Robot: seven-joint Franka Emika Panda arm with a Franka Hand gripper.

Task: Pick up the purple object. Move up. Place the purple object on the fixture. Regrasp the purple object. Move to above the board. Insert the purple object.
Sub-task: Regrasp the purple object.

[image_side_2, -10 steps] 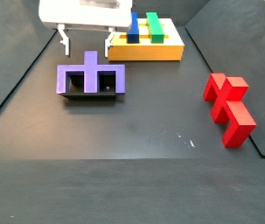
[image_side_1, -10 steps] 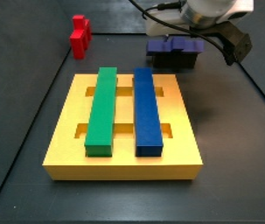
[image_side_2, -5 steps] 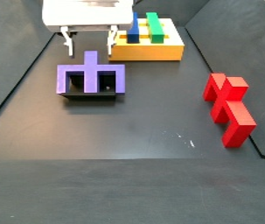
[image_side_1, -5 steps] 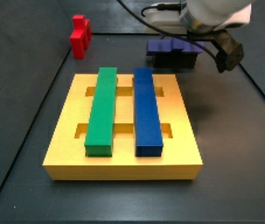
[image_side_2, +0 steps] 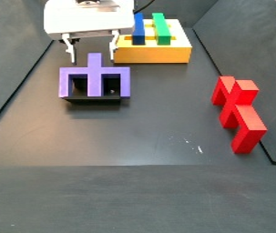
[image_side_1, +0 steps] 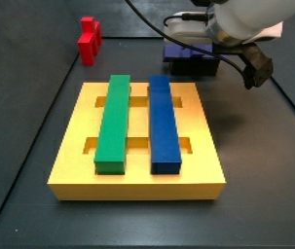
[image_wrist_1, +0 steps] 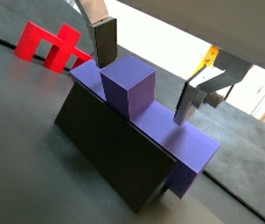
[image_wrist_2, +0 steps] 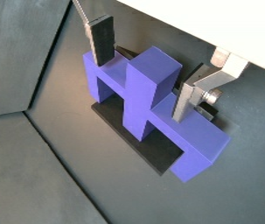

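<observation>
In both wrist views the purple object (image_wrist_1: 141, 105) is sitting on the fixture (image_wrist_1: 105, 157), its middle prong sticking up. The tool (image_wrist_1: 146, 74) is hanging over it with its silver fingers (image_wrist_1: 104, 39) spread apart, one on each side of that prong and not touching it, so nothing is clamped.

In a wrist view the purple object (image_wrist_2: 146, 101) is showing its comb shape clearly, and the fixture (image_wrist_2: 141, 144) is peeking out dark beneath it.

In a side view the tool (image_side_1: 235, 44) is hovering at the far end of the counter (image_side_1: 260, 165), hiding part of the purple object (image_side_1: 189, 51). The board (image_side_1: 139, 175) is lying nearer, carrying the green bar (image_side_1: 113, 119) and the blue bar (image_side_1: 165, 122). The red block (image_side_1: 88, 39) is standing at far left.

In a side view the purple object (image_side_2: 95, 82) is resting on the fixture (image_side_2: 95, 98), with the tool (image_side_2: 89, 41) just behind and above it.

Picking and placing look finished; regrasping, carrying to the board and inserting are remaining.
</observation>
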